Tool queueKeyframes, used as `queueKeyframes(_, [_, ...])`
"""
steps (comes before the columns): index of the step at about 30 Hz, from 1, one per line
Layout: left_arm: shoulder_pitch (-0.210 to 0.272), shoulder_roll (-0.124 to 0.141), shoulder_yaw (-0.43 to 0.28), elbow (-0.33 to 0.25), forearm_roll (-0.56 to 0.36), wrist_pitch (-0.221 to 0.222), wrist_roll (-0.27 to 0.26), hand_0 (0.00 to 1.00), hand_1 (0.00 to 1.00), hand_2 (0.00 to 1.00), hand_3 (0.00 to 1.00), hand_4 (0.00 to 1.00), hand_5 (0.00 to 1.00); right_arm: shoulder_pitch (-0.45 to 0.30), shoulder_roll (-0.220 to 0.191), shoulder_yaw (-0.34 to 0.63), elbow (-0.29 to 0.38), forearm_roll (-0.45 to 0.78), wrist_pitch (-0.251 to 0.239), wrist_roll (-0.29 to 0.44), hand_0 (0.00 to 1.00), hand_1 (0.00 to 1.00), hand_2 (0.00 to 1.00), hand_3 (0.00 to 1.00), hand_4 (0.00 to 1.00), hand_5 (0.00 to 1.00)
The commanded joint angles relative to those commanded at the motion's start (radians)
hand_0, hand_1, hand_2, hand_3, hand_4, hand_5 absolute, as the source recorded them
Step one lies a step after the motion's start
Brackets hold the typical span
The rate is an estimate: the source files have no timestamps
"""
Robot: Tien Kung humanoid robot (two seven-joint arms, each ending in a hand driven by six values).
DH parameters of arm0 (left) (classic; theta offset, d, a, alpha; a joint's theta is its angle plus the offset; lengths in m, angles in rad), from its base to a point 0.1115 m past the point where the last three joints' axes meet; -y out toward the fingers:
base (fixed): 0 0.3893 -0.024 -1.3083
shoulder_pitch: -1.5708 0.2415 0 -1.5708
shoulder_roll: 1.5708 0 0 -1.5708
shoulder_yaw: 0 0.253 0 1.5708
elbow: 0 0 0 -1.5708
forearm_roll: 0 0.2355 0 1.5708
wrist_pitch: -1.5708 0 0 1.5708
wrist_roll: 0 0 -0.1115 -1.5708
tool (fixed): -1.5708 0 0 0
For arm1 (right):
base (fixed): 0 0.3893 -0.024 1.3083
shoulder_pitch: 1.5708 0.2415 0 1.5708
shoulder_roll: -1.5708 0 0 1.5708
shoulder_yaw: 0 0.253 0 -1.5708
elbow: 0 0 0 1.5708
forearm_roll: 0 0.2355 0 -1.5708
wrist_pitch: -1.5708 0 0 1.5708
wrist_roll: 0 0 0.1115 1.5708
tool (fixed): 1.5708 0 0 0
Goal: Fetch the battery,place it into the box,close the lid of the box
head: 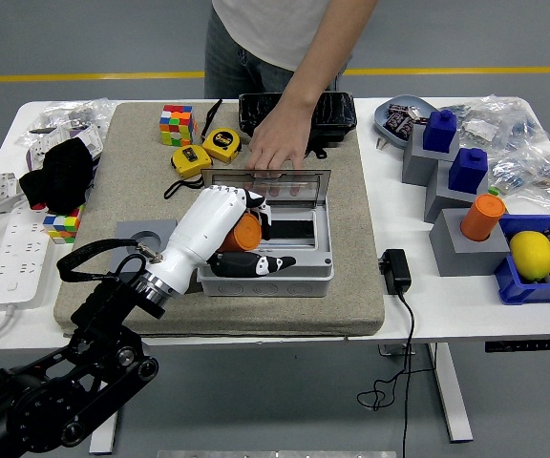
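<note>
head view. the robot's left hand (225, 227), white-shelled with black fingertips, is curled around the orange cylindrical battery (247, 232) and holds it over the left part of the grey plastic junction box (267, 260), which sits on a beige felt mat (351, 239) on the white table (428, 305). the battery is therefore in the hand, above the box's dark opening, and appears not yet set down; how much of it has entered the opening cannot be told, since the hand covers that part. the box's clear hinged lid (275, 181) stands raised at the far side, steadied by a person's hand (277, 143) resting flat on its upper edge. only a fingertip of the right hand is in view, at the bottom right corner. the grey cube holder with a round socket (141, 237) stands empty just left of the arm.

step in hand: placing the battery. done well, the hand should probably lower the battery straight into the recess, clear of the near wall and of the lid's hinge line, and loosen the fingers only once the battery is supported from below. the black thumb lies across the box's front rim, so it should likely withdraw up and to the left to avoid dragging the box. the lid can be closed only after both hands are clear of it.
</note>
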Motion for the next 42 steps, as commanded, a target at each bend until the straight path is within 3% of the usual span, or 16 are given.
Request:
queueKeyframes(8, [-0.063,-0.025,0.092,0.083,-0.08,0.018,-0.022,0.03,0.002,0.02,0.013,0.998,0.401,0.002,0.001,-0.001,0.0,-0.005,0.0,0.0,0.878,0.84,0.784,0.828,0.998,0.998])
queueKeyframes(18, [-0.151,-0.069,0.112,0.204,-0.139,0.036,-0.048,0.028,0.002,0.019,0.012,0.998,0.418,0.005,0.001,0.007,0.0,-0.017,0.0,-0.002,0.879,0.841,0.784,0.828,0.998,0.998])
queueKeyframes(25, [-0.179,-0.093,0.117,0.273,-0.172,0.054,-0.084,0.028,0.002,0.019,0.012,0.998,0.429,0.004,0.003,0.011,0.0,-0.024,0.0,-0.004,0.88,0.841,0.784,0.828,0.998,0.998])
queueKeyframes(42, [-0.213,-0.125,0.1,0.37,-0.179,0.072,-0.125,0.027,0.002,0.018,0.012,0.998,0.42,0.004,0.002,0.012,0.0,-0.029,0.001,-0.006,0.88,0.841,0.783,0.828,0.998,0.998])
